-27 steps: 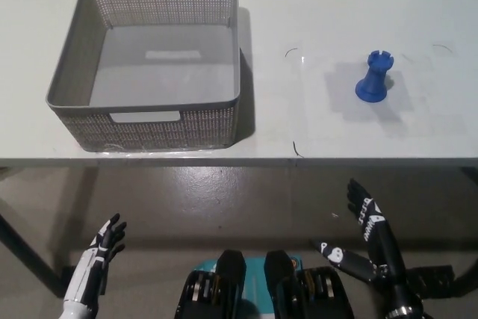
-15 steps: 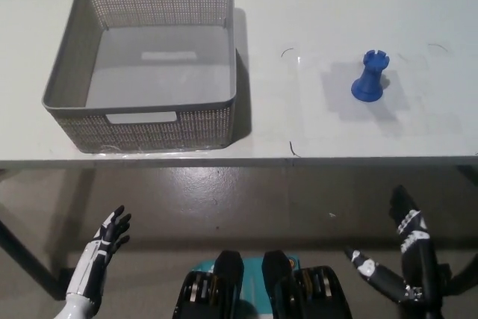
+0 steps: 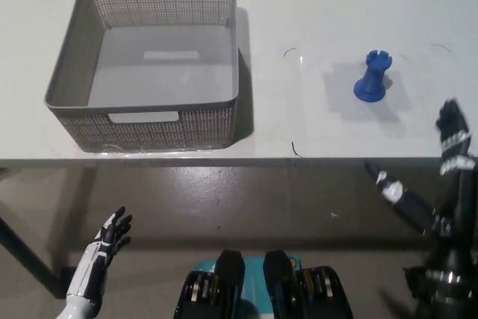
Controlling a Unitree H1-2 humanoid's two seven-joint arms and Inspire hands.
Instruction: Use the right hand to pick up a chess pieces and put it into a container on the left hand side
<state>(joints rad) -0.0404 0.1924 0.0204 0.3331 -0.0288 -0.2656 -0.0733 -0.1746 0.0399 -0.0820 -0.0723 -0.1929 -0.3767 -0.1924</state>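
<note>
With the grey basket (image 3: pixel 149 65) empty and the blue rook (image 3: pixel 372 78) upright on the white table (image 3: pixel 314 5), the black right hand (image 3: pixel 441 169) spreads empty fingers at the near edge, the white left hand (image 3: pixel 101 248) idling open below.

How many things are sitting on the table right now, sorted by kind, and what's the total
Chess pieces: 1, a blue rook, upright.
Containers: 1, a grey mesh basket, nothing in it.
Total on the white table: 2.
</note>
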